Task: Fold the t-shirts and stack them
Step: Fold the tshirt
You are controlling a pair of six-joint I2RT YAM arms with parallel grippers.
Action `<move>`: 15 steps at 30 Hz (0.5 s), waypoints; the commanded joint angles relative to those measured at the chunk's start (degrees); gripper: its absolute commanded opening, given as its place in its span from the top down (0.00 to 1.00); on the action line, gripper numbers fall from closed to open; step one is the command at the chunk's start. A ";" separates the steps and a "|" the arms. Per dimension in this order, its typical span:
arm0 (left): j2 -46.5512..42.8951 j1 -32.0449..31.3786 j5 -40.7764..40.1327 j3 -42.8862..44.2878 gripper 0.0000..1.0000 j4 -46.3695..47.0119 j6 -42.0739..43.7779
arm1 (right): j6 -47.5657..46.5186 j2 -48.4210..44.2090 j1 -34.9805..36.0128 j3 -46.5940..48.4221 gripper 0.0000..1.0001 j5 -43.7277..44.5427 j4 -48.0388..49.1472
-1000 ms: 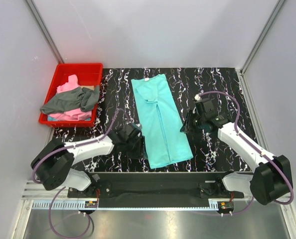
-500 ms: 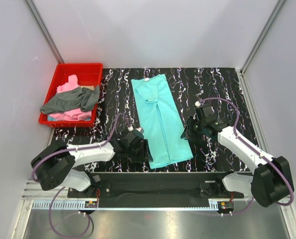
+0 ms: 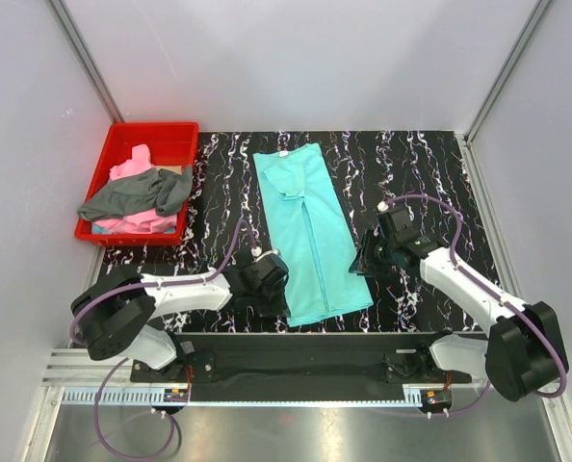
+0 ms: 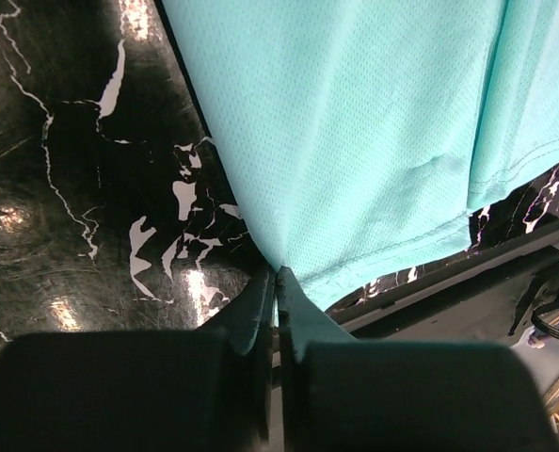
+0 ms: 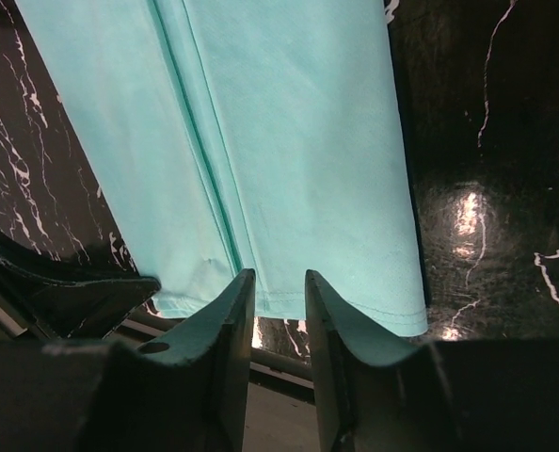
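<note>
The teal-turquoise t-shirt lies on the black marble table, folded into a long narrow strip with its hem towards me. My left gripper is at the hem's left corner. In the left wrist view its jaws are pressed together on the edge of the teal cloth. My right gripper is at the strip's right edge. In the right wrist view it is open and hovers over the hem. The pink t-shirt and the dark grey t-shirt lie crumpled in the bin.
The red bin stands at the table's far left. The table's near edge and a black rail run just below the shirt's hem. Grey walls close in both sides and the back.
My left gripper has moved right and nearer, onto the hem's left corner, and is now shut on it. My right gripper has shifted slightly nearer along the shirt's right edge.
</note>
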 commanded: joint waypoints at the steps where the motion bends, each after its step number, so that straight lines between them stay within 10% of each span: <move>1: 2.29 -0.29 -3.20 0.84 1.00 -6.15 1.66 | 2.16 0.40 0.20 -2.40 0.64 -2.33 2.37; 15: -8.68 6.39 -2.25 -2.41 0.88 -12.94 10.28 | 8.67 1.28 7.41 -8.30 0.52 -2.51 6.77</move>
